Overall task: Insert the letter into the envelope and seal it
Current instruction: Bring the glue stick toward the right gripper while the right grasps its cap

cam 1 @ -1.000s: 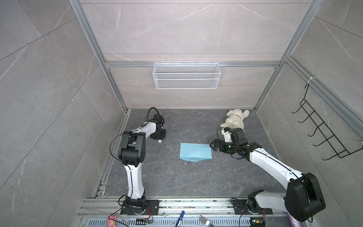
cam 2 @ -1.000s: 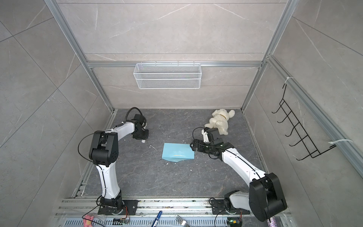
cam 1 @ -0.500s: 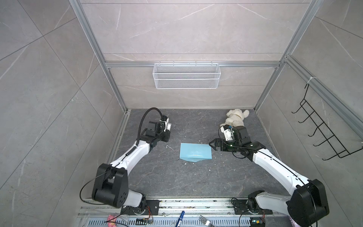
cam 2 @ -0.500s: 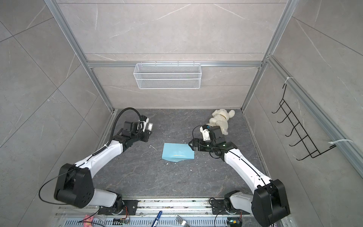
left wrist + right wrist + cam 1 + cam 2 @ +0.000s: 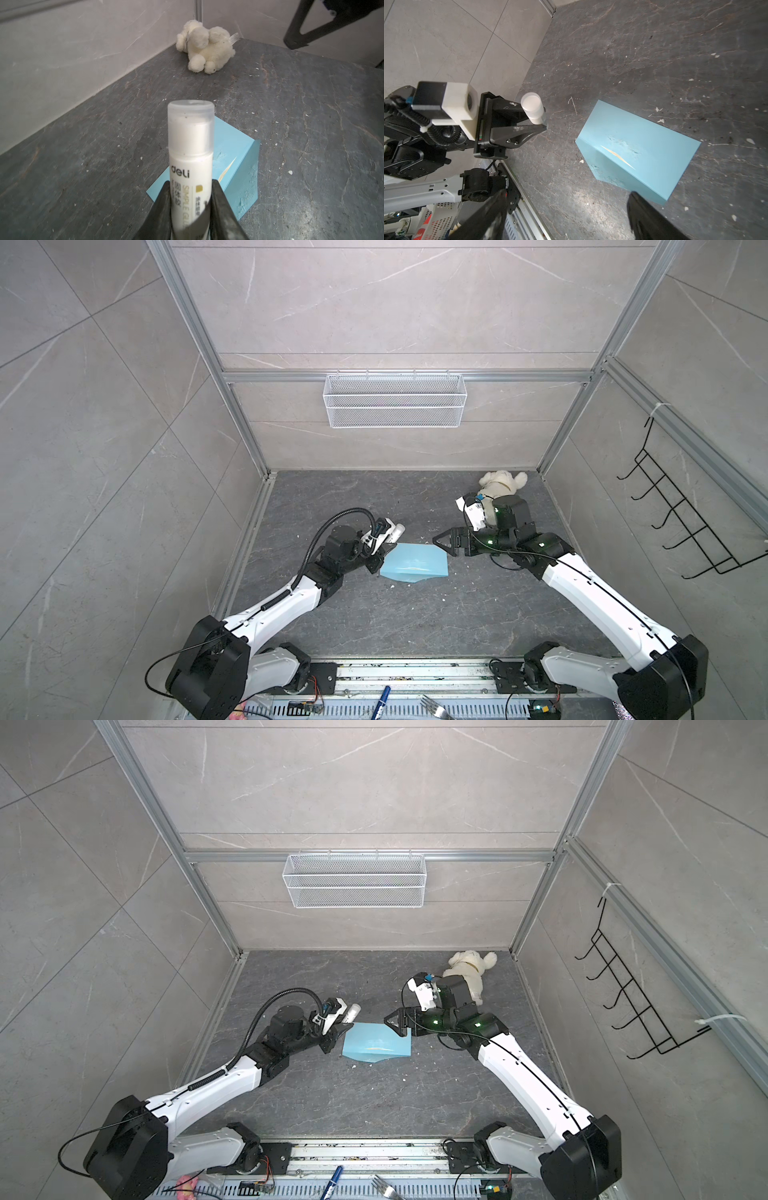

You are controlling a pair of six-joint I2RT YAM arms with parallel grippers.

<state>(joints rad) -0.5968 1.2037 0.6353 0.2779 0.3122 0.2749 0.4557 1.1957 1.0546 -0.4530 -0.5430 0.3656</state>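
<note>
My left fingers (image 5: 162, 203) clamp the capped glue stick (image 5: 190, 145) for sealing the envelope (image 5: 415, 566), flat on the worktop (image 5: 415, 614), a sliver of letter (image 5: 616, 154) showing inside. My right fingers (image 5: 645, 212) hover wide at its other end, likely to uncap the glue stick. A second ago the left arm was reaching over the back left of the worktop.

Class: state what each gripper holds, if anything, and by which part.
The left gripper holds a glue stick by its lower body, capped end projecting. The right gripper is open and holds nothing.
</note>
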